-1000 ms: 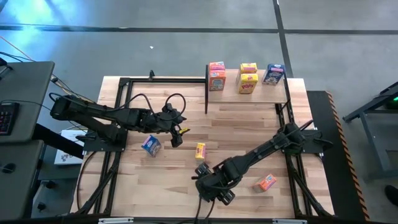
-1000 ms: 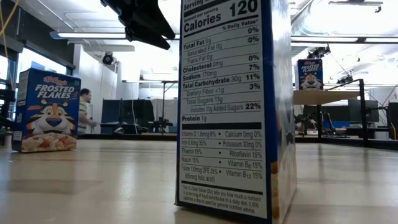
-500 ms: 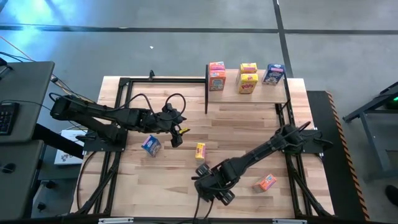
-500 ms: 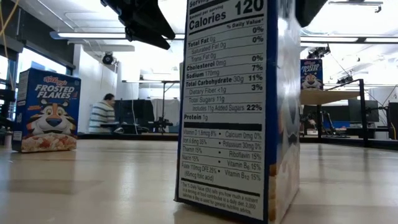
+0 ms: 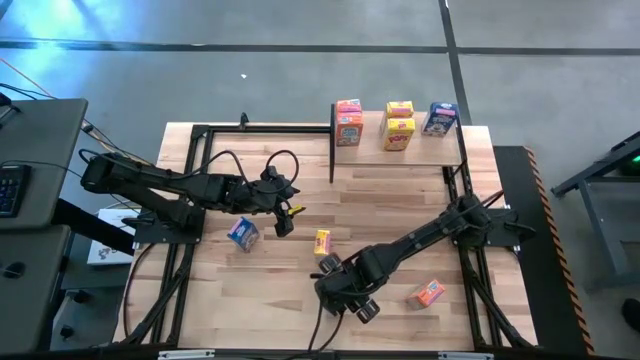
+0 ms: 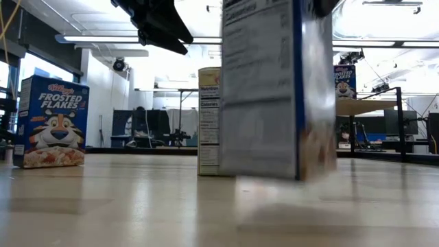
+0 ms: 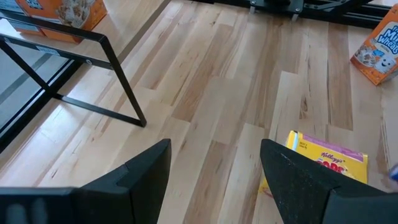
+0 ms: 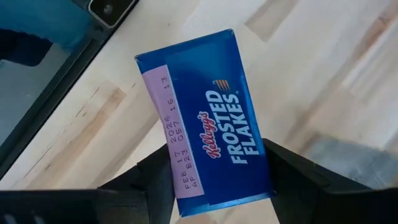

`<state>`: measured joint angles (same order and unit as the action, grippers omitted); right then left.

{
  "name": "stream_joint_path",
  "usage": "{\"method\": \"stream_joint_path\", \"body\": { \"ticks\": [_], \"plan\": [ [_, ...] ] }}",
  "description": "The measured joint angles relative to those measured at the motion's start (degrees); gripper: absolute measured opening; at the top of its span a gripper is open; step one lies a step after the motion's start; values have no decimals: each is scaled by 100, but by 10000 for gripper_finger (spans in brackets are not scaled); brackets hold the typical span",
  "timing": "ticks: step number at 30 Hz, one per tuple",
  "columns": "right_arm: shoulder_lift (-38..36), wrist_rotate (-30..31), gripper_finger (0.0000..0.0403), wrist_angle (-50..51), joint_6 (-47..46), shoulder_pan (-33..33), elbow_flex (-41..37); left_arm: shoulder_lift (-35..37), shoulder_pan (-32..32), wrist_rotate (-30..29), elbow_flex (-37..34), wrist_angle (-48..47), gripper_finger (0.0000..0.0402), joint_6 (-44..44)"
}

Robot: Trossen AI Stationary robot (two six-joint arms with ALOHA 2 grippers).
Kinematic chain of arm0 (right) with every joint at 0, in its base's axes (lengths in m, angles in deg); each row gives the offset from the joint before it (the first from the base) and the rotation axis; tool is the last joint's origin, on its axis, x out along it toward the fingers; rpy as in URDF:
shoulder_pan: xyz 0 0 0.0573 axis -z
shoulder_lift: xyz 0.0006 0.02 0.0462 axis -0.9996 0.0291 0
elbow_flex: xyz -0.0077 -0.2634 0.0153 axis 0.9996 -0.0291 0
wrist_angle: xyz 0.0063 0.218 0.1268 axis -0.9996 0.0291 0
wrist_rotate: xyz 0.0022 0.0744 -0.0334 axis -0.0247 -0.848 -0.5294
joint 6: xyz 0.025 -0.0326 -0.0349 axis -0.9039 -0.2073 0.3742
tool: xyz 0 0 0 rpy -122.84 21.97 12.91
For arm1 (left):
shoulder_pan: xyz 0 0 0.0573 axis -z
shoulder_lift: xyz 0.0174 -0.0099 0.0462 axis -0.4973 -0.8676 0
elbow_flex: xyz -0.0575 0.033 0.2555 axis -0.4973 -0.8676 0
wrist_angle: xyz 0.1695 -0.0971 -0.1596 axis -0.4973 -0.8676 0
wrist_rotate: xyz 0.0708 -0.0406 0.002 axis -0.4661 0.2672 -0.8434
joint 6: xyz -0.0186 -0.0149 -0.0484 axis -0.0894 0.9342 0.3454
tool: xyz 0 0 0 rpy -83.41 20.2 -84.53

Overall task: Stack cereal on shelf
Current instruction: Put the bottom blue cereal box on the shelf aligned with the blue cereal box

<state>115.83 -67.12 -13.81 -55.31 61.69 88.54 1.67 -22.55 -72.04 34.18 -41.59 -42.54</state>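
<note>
My right gripper [image 5: 338,286] is near the table's near edge, shut on a blue cereal box [image 8: 205,124], which the low view shows blurred and off the tabletop [image 6: 274,89]. My left gripper [image 5: 283,218] hovers open at mid-table [image 7: 214,180]. Between the arms a yellow box [image 5: 322,242] stands on its end, with another blue box [image 5: 243,233] to its left. An orange-pink box [image 5: 427,293] stands upright at the near right. The shelf [image 5: 415,152] at the far right carries stacked orange-pink [image 5: 349,122] and yellow [image 5: 400,126] boxes and one blue box [image 5: 440,120]. My right gripper pinches the blue box between its two fingers [image 8: 155,180], one on each broad face, near the box's upper end [image 8: 249,180]. The fingers come from above, pointing down. The box hangs roughly upright below them, its bottom edge [image 6: 267,175] clear of the table.
Black metal frames run along the table's left [image 5: 190,180] and right [image 5: 468,200] sides. The shelf's thin black posts [image 7: 124,93] stand on the far right of the tabletop. Bare planks lie between the yellow box and the shelf.
My right gripper has shifted slightly toward the far side, carrying the blue box. The box stood on the table a second ago and is now lifted clear, uncovering the yellow box behind it in the low view.
</note>
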Motion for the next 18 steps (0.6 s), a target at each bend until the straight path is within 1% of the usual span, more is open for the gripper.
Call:
{"method": "stream_joint_path", "body": {
  "ticks": [13, 18],
  "plan": [
    [-975, 164, 202, 1110, -377, 453, -3, 0, 0, 0, 2, 0, 239, 0],
    [-1439, 439, 202, 1459, -485, 646, -4, 0, 0, 2, 2, 0, 239, 0]
  ]
}}
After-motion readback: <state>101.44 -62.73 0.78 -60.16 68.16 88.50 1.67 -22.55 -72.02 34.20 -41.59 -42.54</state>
